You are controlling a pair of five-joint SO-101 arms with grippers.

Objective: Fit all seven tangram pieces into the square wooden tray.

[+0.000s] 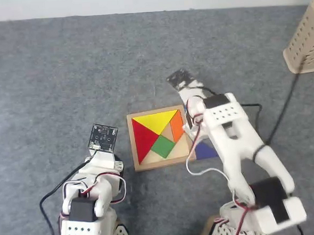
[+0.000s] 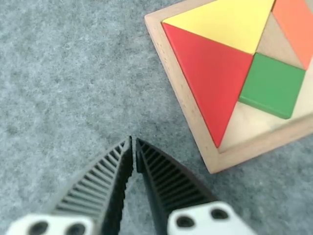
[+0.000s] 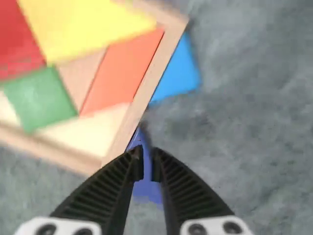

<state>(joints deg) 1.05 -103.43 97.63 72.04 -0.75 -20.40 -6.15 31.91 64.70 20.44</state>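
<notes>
Left gripper [image 2: 133, 147] hovering, jaws together, empty, over grey felt surface [image 2: 63, 73], giving room | right gripper [image 3: 145, 156] above dark blue wooden piece [image 3: 145, 193] just outside square wooden tray [image 2: 176, 73], probably for lifting in | tray holding four pieces, gaps waiting.

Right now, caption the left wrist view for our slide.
Left gripper shut over grey carpet beside the tray corner holding the red triangle.

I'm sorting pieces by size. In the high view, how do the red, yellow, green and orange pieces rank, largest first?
1. The yellow triangle and red triangle look alike, so I won't rank one above the other.
2. The green square and orange piece are clearly smaller and also about alike.
</notes>
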